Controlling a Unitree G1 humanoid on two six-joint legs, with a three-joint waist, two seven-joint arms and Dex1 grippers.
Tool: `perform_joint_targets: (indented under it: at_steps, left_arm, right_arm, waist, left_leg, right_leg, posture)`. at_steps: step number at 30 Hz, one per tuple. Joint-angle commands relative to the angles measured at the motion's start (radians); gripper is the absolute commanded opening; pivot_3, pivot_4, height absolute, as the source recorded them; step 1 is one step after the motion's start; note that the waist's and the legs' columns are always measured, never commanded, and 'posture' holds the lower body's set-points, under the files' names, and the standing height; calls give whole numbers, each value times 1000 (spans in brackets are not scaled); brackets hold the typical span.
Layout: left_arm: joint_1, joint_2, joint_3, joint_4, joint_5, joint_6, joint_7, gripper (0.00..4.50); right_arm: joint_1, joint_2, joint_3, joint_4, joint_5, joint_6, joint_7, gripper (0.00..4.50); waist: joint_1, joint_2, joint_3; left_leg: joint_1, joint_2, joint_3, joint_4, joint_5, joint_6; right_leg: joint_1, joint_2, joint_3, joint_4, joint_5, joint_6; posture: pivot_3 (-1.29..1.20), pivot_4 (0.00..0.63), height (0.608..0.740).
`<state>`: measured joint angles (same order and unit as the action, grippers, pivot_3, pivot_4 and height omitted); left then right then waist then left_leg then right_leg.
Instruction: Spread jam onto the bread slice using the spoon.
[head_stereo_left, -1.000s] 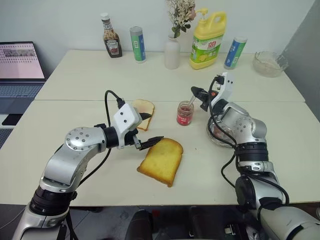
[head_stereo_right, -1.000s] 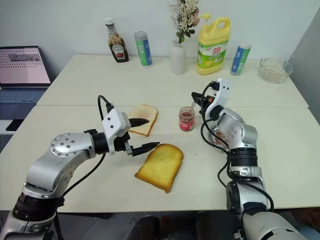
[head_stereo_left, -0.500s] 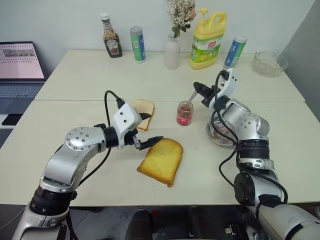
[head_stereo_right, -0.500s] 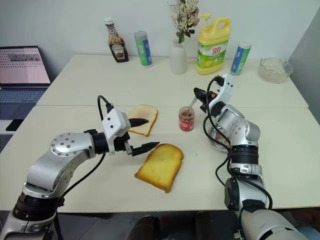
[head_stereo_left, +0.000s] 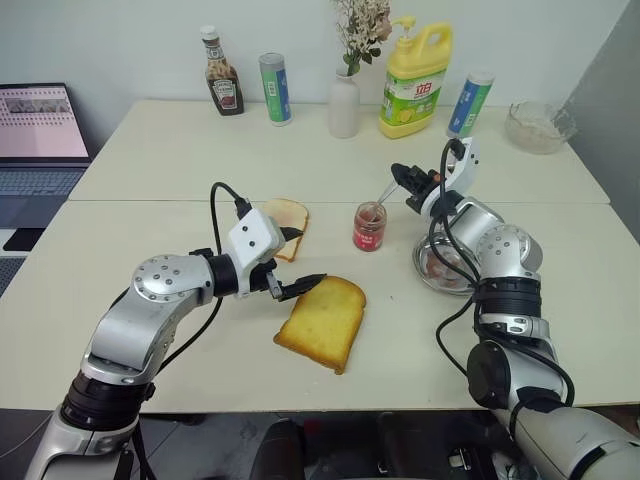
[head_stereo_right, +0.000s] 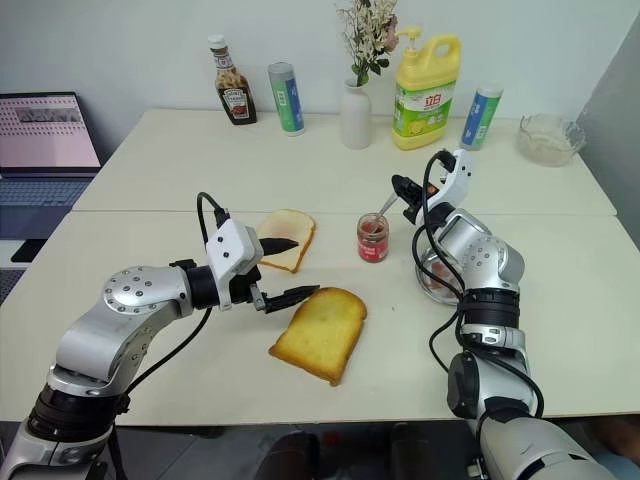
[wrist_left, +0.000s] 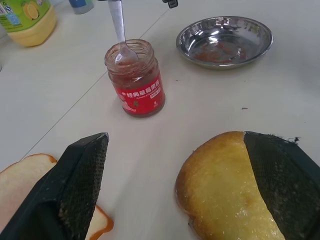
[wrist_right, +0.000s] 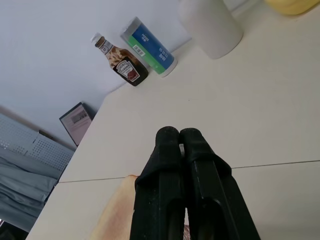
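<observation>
From the head views, the right hand (head_stereo_left: 404, 176) is reaching over the far right part of the surface (head_stereo_left: 150, 150), its fingers pressed together on the handle of the spoon (head_stereo_left: 385, 192). The spoon is slanting down to the left so that its bowl is sitting inside the mouth of the jam (head_stereo_left: 369, 227) jar, which looks like the scooping step. The bread slice (head_stereo_left: 323, 321) is lying flat near the front edge, left of and nearer than the jar, close enough that a loaded spoon would only need a short swing. The left hand (head_stereo_left: 296, 260) is hovering with its fingers spread wide, one tip at the far left corner of the bread slice, probably ready to steady it. A paler slice (head_stereo_left: 287, 215) is lying just beyond that hand, and a round metal dish (head_stereo_left: 442, 269) is sitting to the right of the jar, under the right forearm.

The left wrist view is showing the left hand's two fingers standing far apart, with the bread slice lying below them. Beyond it the jar is standing upright with the spoon's bowl dipped into the jam, and the dish is carrying reddish smears.

The right wrist view is showing the right hand's fingers side by side, closed tight, pointing across the surface toward a ketchup bottle (wrist_right: 121, 59) at the far edge.
</observation>
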<state>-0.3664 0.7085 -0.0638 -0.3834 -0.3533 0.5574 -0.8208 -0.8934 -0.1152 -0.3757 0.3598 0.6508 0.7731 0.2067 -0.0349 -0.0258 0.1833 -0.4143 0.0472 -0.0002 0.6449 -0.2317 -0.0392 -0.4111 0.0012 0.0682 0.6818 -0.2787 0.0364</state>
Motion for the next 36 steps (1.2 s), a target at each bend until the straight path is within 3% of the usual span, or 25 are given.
perform_joint_targets:
  at_steps: [1,26,36]
  left_arm:
    - [-13,-4,5,-14,2,-22,-5,4500]
    - [-19,-6,5,4,8,-42,-7,4500]
    - [0,-38,89,6,-71,-33,0,4500]
  right_arm:
    - [-39,-11,-22,-22,37,8,-6,42]
    - [-68,-42,-130,-21,169,86,-90,42]
    - [-55,-41,-174,-25,239,114,-133,42]
  waist:
    - [0,0,0]
    - [0,0,0]
    - [0,0,0]
  left_leg:
    - [0,0,0,0,0,0]
    - [-1,0,0,0,0,0]
    - [-1,0,0,0,0,0]
  right_leg:
    - [0,0,0,0,0,0]
    - [0,0,0,0,0,0]
    - [0,0,0,0,0,0]
  posture:
    - [0,150,740]
    - [0,150,740]
    - [0,150,740]
